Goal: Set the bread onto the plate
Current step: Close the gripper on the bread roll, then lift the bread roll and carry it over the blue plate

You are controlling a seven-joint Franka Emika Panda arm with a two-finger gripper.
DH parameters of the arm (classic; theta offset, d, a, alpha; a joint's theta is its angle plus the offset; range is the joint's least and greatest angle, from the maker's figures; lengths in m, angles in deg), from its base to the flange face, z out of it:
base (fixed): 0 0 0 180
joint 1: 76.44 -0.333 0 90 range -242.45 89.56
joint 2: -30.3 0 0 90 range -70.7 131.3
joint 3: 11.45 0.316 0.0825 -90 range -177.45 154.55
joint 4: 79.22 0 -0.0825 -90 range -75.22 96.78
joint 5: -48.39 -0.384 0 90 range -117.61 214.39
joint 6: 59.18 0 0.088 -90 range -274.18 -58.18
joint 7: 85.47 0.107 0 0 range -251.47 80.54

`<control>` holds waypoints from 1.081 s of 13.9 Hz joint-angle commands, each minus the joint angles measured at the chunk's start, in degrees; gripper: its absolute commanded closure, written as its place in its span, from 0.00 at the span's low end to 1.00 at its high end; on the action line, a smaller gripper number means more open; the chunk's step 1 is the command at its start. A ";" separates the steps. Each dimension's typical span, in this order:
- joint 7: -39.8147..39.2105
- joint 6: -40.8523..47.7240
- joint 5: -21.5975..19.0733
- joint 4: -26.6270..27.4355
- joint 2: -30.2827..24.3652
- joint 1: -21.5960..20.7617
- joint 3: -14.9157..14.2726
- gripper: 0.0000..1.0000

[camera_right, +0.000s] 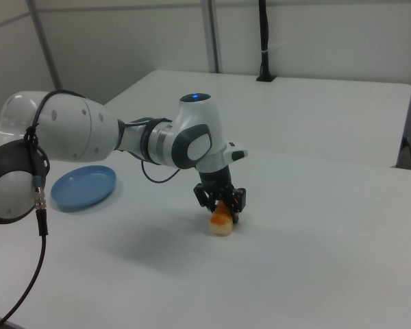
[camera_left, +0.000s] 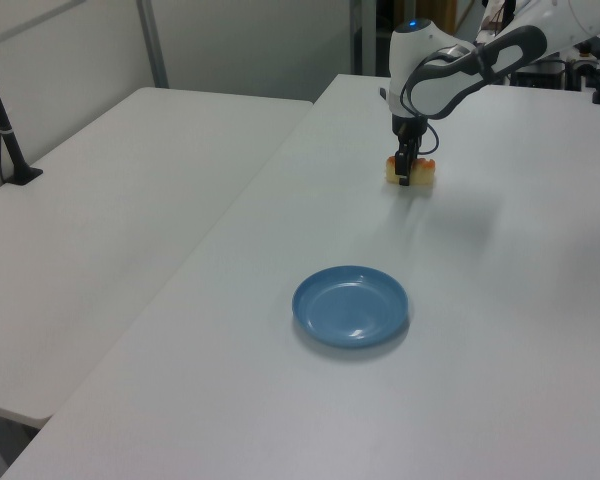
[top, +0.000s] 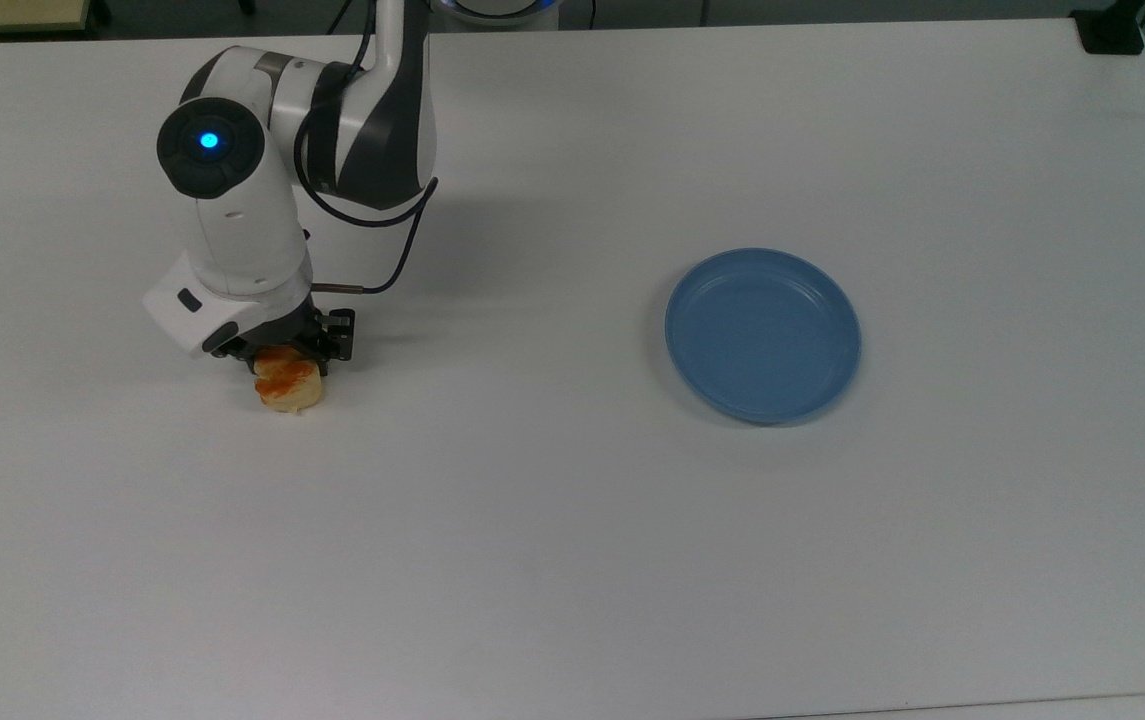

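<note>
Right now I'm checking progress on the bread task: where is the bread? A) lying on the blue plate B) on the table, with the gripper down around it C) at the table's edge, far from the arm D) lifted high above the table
B: the bread sits on the white table with the gripper lowered over it, and the plate holds nothing.

Robotics lab, plain white tables, partition walls, cables
</note>
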 commanded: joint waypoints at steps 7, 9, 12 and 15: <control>18.77 6.45 0.65 0.09 -5.86 -12.62 8.80 0.72; 24.33 6.81 0.65 -0.09 -5.86 -18.09 8.80 0.72; 29.52 6.90 0.74 -2.01 -5.60 -23.98 8.80 0.72; 33.21 6.46 1.00 -2.20 -4.46 -29.25 8.80 0.68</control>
